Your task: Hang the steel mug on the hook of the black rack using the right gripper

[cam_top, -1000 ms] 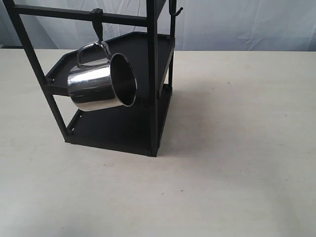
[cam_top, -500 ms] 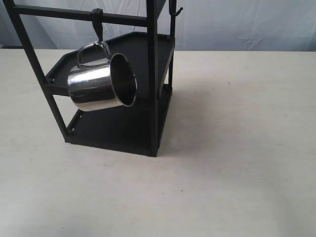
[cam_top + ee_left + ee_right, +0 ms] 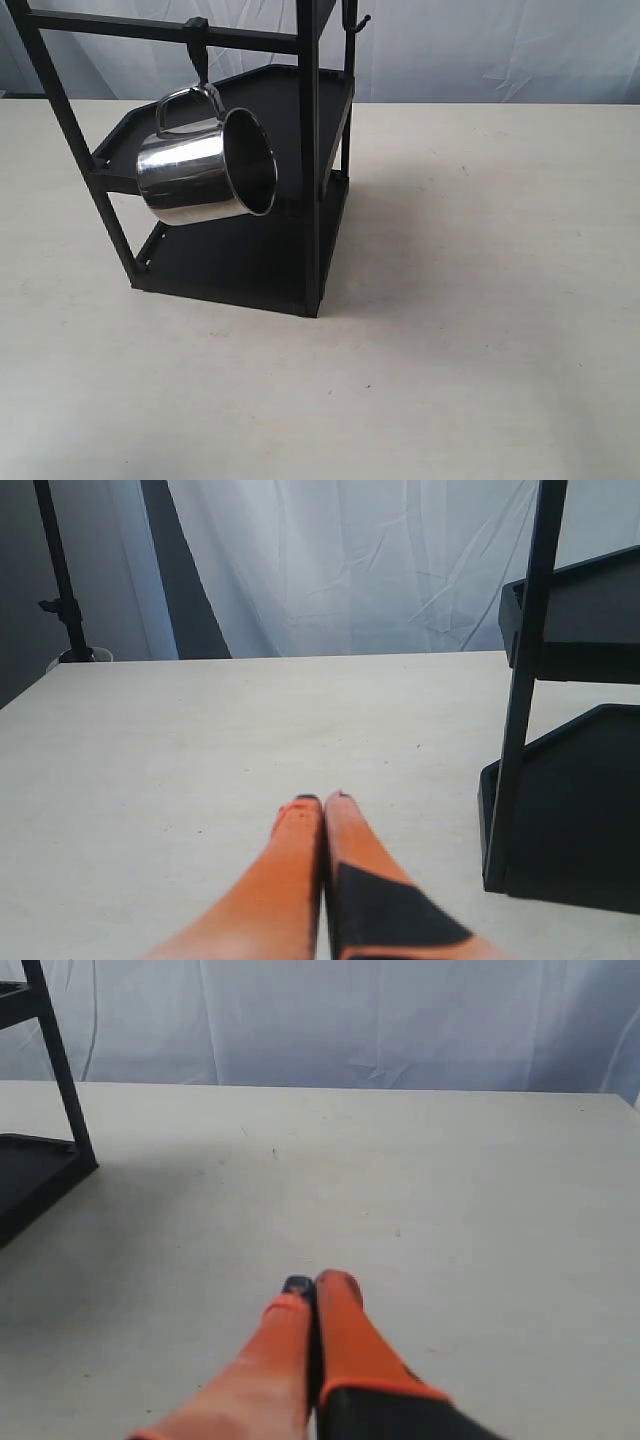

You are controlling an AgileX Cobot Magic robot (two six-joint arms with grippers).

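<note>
Still unchanged, steel mug hanging on hook, unmoved

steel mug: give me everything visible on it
The steel mug is shiny polished steel, cylindrical, with a looped handle. It hangs by that handle from the hook under the black rack's crossbar, tilted with its open mouth facing right and its dark inside showing. It hangs clear of the shelves, and no gripper touches it.

Pale table under black rack
</note>
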